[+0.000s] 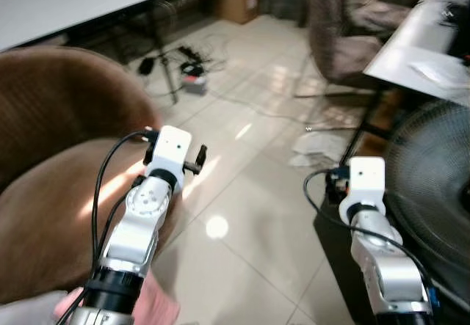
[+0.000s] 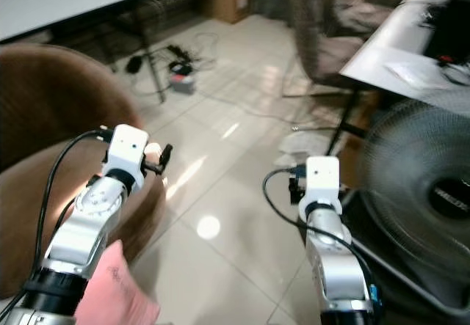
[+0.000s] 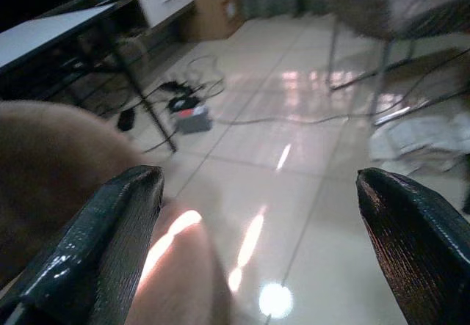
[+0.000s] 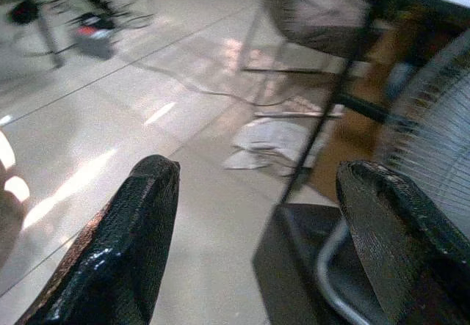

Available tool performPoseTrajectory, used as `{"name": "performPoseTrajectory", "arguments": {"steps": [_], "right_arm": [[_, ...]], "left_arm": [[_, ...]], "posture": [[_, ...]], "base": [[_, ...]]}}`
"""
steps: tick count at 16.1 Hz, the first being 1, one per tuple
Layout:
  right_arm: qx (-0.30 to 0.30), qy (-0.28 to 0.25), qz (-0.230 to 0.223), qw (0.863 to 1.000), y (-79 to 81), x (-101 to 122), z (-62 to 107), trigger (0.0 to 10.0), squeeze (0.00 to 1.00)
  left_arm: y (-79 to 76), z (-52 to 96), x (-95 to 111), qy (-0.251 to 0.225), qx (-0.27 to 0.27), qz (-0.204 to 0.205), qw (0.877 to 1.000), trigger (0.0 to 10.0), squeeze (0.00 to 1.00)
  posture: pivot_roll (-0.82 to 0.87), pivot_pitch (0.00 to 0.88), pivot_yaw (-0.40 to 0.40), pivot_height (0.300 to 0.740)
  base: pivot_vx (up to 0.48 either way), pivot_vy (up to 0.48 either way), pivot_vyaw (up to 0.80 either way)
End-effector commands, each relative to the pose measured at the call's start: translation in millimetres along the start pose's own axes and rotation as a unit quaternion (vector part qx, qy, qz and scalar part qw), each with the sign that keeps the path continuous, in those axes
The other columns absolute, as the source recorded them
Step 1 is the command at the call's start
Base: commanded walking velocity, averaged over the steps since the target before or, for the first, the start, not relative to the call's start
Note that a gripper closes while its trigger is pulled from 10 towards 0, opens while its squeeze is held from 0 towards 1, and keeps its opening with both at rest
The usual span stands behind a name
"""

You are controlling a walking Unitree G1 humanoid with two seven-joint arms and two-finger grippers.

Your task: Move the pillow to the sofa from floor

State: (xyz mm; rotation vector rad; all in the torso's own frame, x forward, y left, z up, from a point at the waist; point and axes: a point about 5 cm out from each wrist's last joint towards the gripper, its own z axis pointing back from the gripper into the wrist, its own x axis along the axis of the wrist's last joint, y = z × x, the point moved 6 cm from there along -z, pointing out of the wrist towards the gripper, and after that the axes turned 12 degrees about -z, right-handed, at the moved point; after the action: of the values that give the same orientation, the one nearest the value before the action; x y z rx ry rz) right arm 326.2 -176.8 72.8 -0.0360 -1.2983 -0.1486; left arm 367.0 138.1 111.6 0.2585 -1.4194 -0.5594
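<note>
Reaching forward over the brown sofa (image 1: 51,193), the left hand (image 3: 257,215) has its two black fingers (image 3: 103,244) spread wide with nothing between them. The right hand (image 4: 257,215) is spread just as wide, held out over the pale tiled floor (image 1: 242,215) near a black box (image 4: 294,259). A pink pillow (image 2: 110,292) shows at the near edge, tucked beneath the left arm, soft and smooth, with a faint mark on its cover; it lies against the sofa's near side. To the right stands a large fan (image 1: 433,171) with a wire grille, close beside the right arm. Farther off, a chair (image 1: 338,31) sits by a white surface (image 1: 418,46), crumpled paper (image 1: 316,149) lies on the tiles, and a power strip (image 1: 192,75) with loose cables rests near the legs of another white surface (image 1: 66,6) on the far left.
</note>
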Motion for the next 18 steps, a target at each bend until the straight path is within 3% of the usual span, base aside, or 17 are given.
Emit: {"name": "performPoseTrajectory", "arguments": {"steps": [1, 3, 4, 8, 14, 17, 18], "right_arm": [[0.02, -0.013, 0.0, 1.0, 9.8, 7, 1.3, 10.0, 0.0], [0.039, -0.01, 0.001, 0.999, 16.3, 5, 1.1, 10.0, 0.0], [0.041, -0.011, 0.004, 0.999, 17.2, 6, 1.3, 10.0, 0.0], [0.045, -0.009, 0.006, 0.999, 17.5, 5, 0.9, 10.0, 0.0], [0.015, -0.003, 0.006, 1.0, 4.1, 1, 0.0, 10.0, 0.0], [0.006, 0.002, -0.015, 1.0, -0.8, -2, -0.6, 10.0, 0.0], [0.018, 0.0, 0.004, 1.0, 3.1, -1, 0.0, 10.0, 0.0]], "left_arm": [[0.8, 1.2, -1, 0.0, -0.001, -0.012, 1.0, 10.0, 0.0], [2.3, 1.2, -1, -0.002, 0.004, -0.007, 1.0, 10.0, 0.0], [4.9, 0.2, -1, -0.003, 0.009, 0.022, 1.0, 10.0, 0.0], [10.2, -1.3, 0, -0.006, 0.03, -0.009, 1.0, 10.0, 0.0], [6.8, -1.6, -6, 0.001, 0.01, 0.007, 1.0, 10.0, 0.0], [5.5, -1.2, -7, 0.001, 0.008, 0.005, 1.0, 10.0, 0.0], [5.7, -1.3, -7, 0.002, 0.007, 0.003, 1.0, 10.0, 0.0]], "posture": [[-0.04, 0.0, 0.027, 0.74], [-0.04, 0.0, 0.03, 0.74], [-0.04, 0.0, 0.03, 0.74], [-0.04, 0.0, 0.03, 0.74], [-0.04, 0.0, 0.032, 0.74], [-0.04, 0.0, 0.034, 0.74], [-0.04, 0.0, 0.035, 0.74]], "base": [[0.0, 0.0, 0.8], [0.0, 0.0, 0.8], [0.0, 0.0, 0.8], [0.0, 0.0, 0.8], [0.0, 0.0, 0.8], [0.256, 0.0, 0.0], [0.274, 0.0, 0.0]]}}
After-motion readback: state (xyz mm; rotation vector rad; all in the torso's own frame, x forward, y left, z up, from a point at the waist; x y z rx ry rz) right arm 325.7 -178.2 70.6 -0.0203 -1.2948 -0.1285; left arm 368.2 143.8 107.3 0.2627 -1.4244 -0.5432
